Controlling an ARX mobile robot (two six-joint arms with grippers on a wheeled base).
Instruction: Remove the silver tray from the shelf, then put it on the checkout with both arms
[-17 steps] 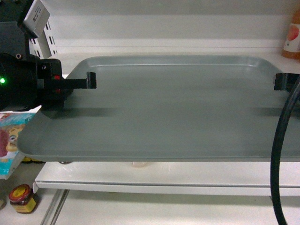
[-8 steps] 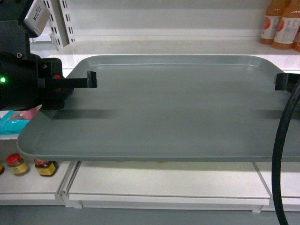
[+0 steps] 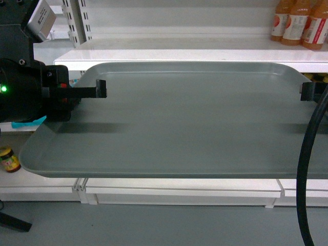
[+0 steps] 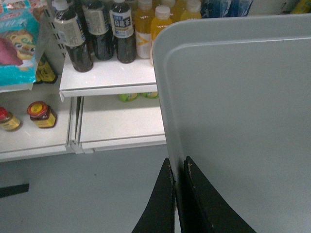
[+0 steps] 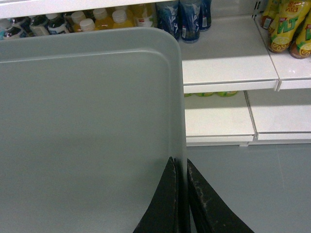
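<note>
The silver tray (image 3: 184, 120) fills most of the head view, held level in the air in front of the shelf (image 3: 169, 55) and clear of its boards; grey floor shows beneath its near edge. The checkout is not in view in any picture, so the carry to it is not yet finished.

Behind the tray, the shelving holds orange bottles (image 3: 294, 23) at top right and a small yellow-lidded jar (image 3: 8, 159) low on the left. Both wrist views show more drink bottles (image 4: 92, 31) on the boards beyond the tray's corners.

The left end effector (image 4: 177, 194) is closed on the tray's left rim, 1 black finger on each side of the thin edge. The right end effector (image 5: 181, 196) pinches the right rim the same way. A thick black cable (image 3: 307, 174) hangs past the tray's right end.

Risk, as I judge it: each grip is a narrow pinch on a thin rim, so if the 2 arms drift apart, together, or to unequal heights, the tray could twist and slip out. The dangling cable could also snag the tray's edge.

Against 0.5 s ago, the shelving has dropped back and sits higher in the head view, with the jars shifted right, while tray and end effectors keep the same places.
</note>
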